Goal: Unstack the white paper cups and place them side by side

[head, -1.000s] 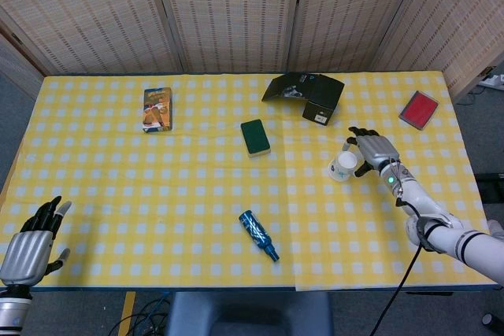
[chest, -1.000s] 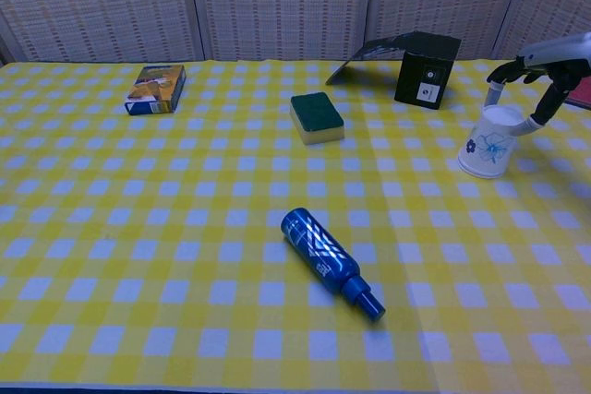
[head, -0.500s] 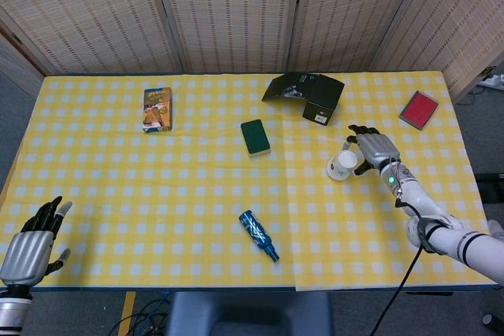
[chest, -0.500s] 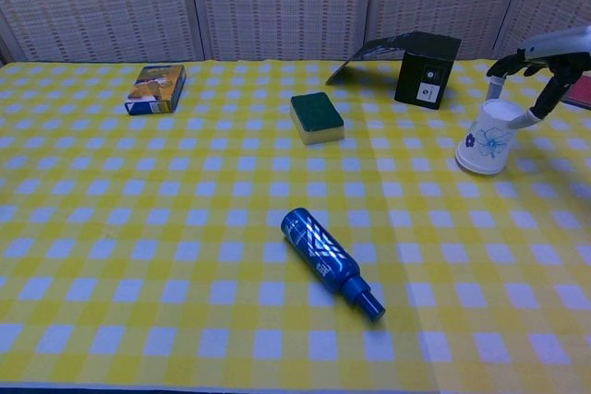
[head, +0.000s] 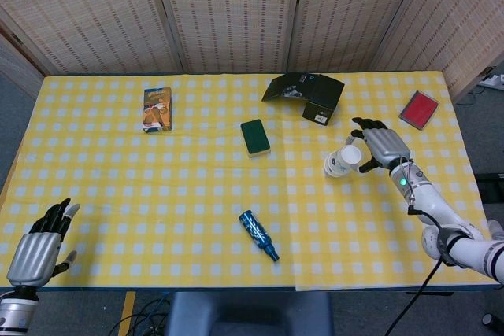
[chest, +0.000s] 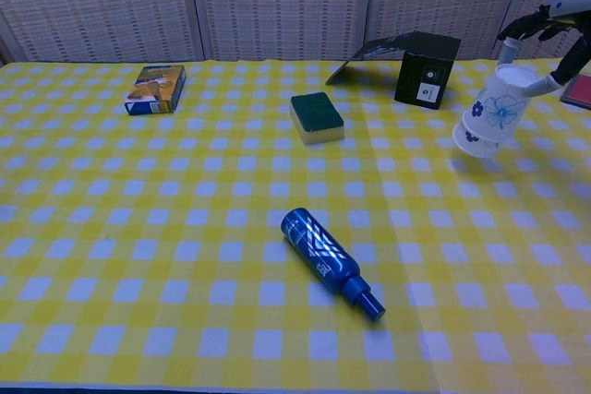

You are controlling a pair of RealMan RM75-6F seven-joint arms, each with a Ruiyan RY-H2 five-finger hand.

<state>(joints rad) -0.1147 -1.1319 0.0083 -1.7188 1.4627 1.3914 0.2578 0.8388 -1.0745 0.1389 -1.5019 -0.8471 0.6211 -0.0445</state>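
Note:
Two white paper cups with blue flower prints [chest: 499,110] [head: 343,160] are nested and tilted, right of the table's middle. The upper cup [chest: 508,99] is pinched at its top end by my right hand [head: 383,147] [chest: 552,27], which reaches in from the right. The second cup [chest: 469,137] sticks out partway below it, towards the left. I cannot tell whether its lower edge touches the cloth. My left hand [head: 38,245] hovers at the near left corner of the table, fingers apart and holding nothing.
On the yellow checked cloth [head: 157,186] lie a blue bottle [head: 259,235] near the front, a green sponge [head: 254,136], a picture box [head: 157,108], an open black box [head: 307,94] just behind the cups, and a red pad [head: 419,108] far right.
My right hand has lifted and tilted the stack, and moved slightly right. The lower cup now shows separately, slid partway out of the upper one. The left hand has barely shifted.

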